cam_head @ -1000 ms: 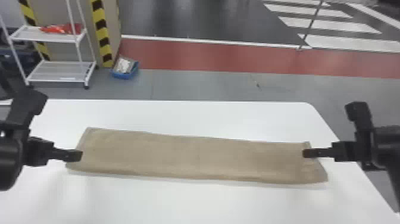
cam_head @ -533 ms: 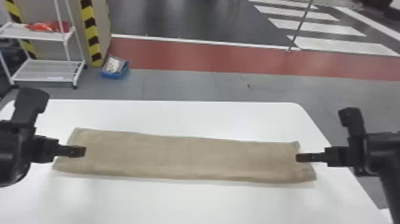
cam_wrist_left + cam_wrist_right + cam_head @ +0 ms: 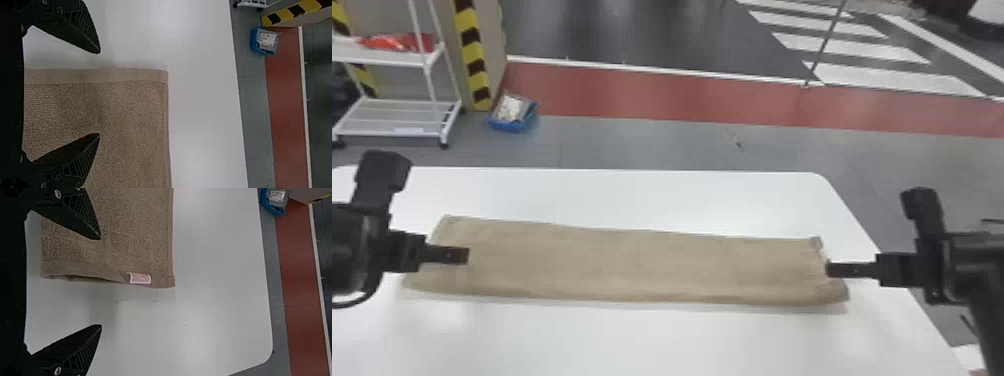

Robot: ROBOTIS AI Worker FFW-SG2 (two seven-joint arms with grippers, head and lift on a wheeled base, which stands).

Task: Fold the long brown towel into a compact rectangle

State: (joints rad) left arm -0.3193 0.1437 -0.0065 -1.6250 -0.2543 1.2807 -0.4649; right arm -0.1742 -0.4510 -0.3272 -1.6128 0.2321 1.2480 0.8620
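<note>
- Straddling the left end of the towel (image 3: 632, 265), the left gripper (image 3: 99, 93) gapes wide and empty; the right gripper (image 3: 100, 282) spans the other end, likewise.
- Towel lies stretched across the table (image 3: 632, 345).
- Closing too high could miss the cloth.
- Pinching only the upper layer could peel the loose hem apart.

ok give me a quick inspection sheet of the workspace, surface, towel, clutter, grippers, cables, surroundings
Surface: white tabletop, small dark marks near the towel's right end
Job's things: long brown cloth towel, laid in a strip, white-and-red tag at right end
Clutter: blue plastic tray on floor beyond table
Grippers: left gripper and right gripper open, each spanning a towel end
Cables: black loop by left arm
Surroundings: white metal cart, red floor strip
</note>
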